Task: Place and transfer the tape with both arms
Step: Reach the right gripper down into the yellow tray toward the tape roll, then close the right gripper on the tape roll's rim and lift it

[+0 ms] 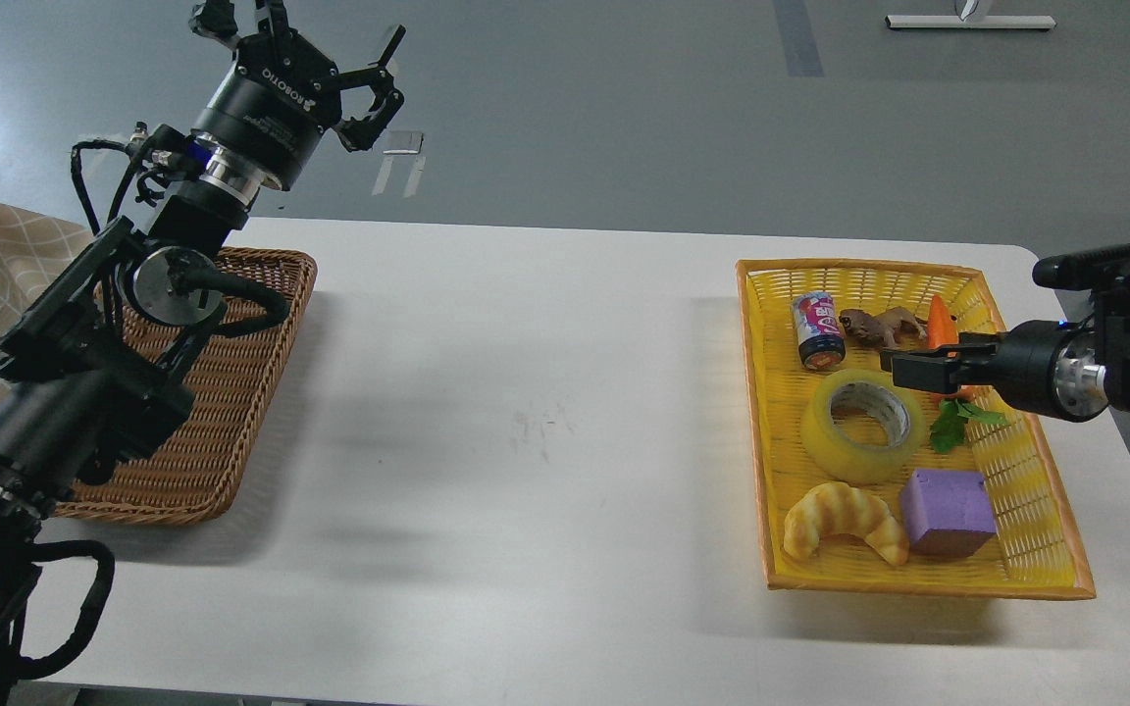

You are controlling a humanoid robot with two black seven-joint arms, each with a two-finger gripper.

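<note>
A smooth, matt white table top (545, 412) is seen. The brown basket (231, 412) is woven of rough wicker; the yellow basket (1036, 510) is woven too, with a plastic sheen. The tape (862, 428) is glossy and translucent. A matt, foam-like surface is shown by the purple block (948, 510). The can (819, 330) is shiny.

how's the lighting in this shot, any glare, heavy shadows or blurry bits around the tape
Head view: even overhead light; soft, faint shadows spread over the white table, none heavy. The tape is sharp, with only a mild sheen. The right hand beside it is dark, so its fingers are hard to separate.
</note>
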